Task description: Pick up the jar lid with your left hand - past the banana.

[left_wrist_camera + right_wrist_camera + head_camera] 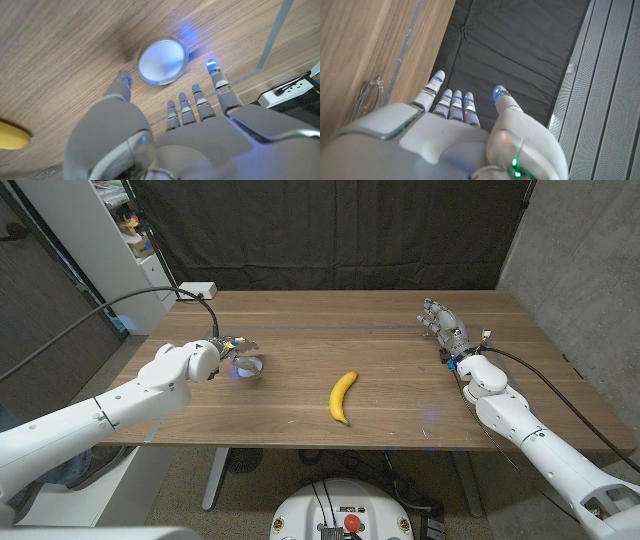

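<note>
A dark curtain (330, 230) hangs behind a wooden bench (330, 315), with a grey wall panel (570, 260) to the robot's right and white shelving (110, 230) at the back on its left. A white power strip (197, 289) sits at the bench's far left corner, a black cable running from it.

The jar lid (248, 365), round and silver-rimmed, lies flat on the bench's left half, well back from the near edge and well apart from the banana (342, 397), which lies near the middle, closer to the front edge. Bare wood lies open between the two.

The left robot hand (228, 348) hovers right at the lid. In the left wrist view the left robot hand (175, 125) has its fingers spread apart, the thumb on one side and the other fingertips (212, 65) on the other, the lid (163, 60) lying between them on the wood, not gripped; whether any tip touches its rim cannot be told.

The right robot hand (443, 325) is by the bench's far right part, close to the side edge, fingers apart and holding nothing. Seen from the right wrist, the right robot hand (455, 125) reaches toward the curtain, alongside the bench edge (410, 45).
</note>
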Robot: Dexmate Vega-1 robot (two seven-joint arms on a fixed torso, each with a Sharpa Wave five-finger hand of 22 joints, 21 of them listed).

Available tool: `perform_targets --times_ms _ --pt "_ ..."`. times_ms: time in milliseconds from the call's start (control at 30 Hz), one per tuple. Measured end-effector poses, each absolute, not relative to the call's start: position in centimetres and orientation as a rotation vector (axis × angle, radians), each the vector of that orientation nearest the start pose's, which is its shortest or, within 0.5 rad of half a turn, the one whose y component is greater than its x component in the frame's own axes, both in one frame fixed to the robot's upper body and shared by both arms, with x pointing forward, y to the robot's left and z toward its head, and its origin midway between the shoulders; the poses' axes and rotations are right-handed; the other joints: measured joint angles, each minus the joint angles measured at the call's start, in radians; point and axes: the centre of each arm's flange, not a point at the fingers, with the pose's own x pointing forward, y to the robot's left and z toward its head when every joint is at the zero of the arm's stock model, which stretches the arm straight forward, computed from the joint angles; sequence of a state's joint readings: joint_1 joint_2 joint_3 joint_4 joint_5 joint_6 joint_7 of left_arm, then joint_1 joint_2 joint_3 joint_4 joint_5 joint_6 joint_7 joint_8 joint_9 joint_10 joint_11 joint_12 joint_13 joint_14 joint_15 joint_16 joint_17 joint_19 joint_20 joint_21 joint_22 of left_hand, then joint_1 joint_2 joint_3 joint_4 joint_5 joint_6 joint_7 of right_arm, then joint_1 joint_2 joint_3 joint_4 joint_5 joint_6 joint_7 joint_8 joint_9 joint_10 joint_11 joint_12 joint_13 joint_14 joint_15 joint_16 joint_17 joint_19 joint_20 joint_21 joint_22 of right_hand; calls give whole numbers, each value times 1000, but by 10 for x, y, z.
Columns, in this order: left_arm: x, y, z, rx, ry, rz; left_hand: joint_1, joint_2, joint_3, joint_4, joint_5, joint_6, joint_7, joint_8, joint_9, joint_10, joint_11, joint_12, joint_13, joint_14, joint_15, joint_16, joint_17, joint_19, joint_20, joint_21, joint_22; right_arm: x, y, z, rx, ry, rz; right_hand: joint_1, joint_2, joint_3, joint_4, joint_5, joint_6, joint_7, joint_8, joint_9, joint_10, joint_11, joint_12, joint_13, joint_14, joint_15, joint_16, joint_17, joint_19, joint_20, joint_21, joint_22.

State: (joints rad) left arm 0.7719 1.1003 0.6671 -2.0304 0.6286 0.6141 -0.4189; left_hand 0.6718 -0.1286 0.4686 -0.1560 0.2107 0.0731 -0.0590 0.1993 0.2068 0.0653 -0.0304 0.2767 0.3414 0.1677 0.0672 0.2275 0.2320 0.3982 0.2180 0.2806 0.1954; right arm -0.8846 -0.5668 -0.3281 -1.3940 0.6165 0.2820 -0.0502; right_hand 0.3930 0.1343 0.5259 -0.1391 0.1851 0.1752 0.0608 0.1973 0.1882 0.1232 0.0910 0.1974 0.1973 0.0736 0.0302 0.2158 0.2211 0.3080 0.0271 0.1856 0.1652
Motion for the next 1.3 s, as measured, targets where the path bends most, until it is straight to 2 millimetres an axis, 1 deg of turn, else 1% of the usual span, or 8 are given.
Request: perform_targets --times_ms 300,533,600,667,767,1100,1233,1300 --pt "569 297 5 1704 -102 33 2 2 0 0 0 0 0 0 0 0 0 0 0 0 0 0 3 0 0 -7 -5 634 -316 -15 -1 -632 126 0 0 0 0 0 0 0 0 0 4 4 0 0 4 -4 0 0 4 3 0 0" --pt "574 298 1 1688 -105 24 4 4 0 0 0 0 0 1 0 0 0 0 5 0 0 0 3 -4 4 -11 -5 634 -317 -17 0 -628 120 0 0 0 0 0 0 0 0 5 4 4 0 0 3 -4 8 0 7 7 0 0" --pt "575 299 -1 1679 -101 22 4 4 0 0 0 0 0 1 0 0 0 0 5 0 0 0 3 -4 4 -11 -5 634 -317 -17 -1 -626 119 0 0 0 0 0 5 -5 0 5 4 4 0 0 3 -4 8 0 7 7 0 0" --pt "577 299 -3 1669 -100 17 4 4 0 0 0 0 0 1 0 0 0 0 5 0 0 0 3 -8 0 -15 -5 634 -317 -18 -3 -622 116 0 0 0 0 0 5 -5 0 5 4 4 0 0 3 -4 8 0 7 7 0 0" --pt "579 300 -4 1659 -100 12 4 4 0 0 0 0 0 1 0 0 0 0 5 0 0 0 3 -8 0 -15 -5 634 -317 -19 -6 -618 116 0 0 0 0 0 5 -5 0 5 4 4 0 0 3 -4 8 0 0 14 0 0" --pt "582 299 -7 1636 -102 -2 8 8 -4 4 0 0 0 5 0 0 0 0 7 0 0 0 8 -8 0 -18 -5 634 -316 -19 -12 -614 118 0 0 0 0 0 5 -5 0 5 4 4 0 0 3 -4 8 0 0 14 0 0" --pt "584 300 -10 1625 -96 -6 8 8 -4 4 0 0 0 5 0 0 0 0 9 0 0 0 8 -8 0 -18 -5 635 -315 -19 -17 -610 119 0 0 0 0 0 5 -5 0 5 4 4 0 0 3 -4 8 0 6 20 0 0" --pt "585 300 -10 1622 -96 -10 12 12 -4 4 0 0 0 5 0 0 0 0 9 0 0 0 8 -12 4 -18 -5 636 -315 -19 -18 -608 119 0 0 0 0 0 5 -5 0 5 4 4 0 0 3 -4 8 0 6 20 0 0"
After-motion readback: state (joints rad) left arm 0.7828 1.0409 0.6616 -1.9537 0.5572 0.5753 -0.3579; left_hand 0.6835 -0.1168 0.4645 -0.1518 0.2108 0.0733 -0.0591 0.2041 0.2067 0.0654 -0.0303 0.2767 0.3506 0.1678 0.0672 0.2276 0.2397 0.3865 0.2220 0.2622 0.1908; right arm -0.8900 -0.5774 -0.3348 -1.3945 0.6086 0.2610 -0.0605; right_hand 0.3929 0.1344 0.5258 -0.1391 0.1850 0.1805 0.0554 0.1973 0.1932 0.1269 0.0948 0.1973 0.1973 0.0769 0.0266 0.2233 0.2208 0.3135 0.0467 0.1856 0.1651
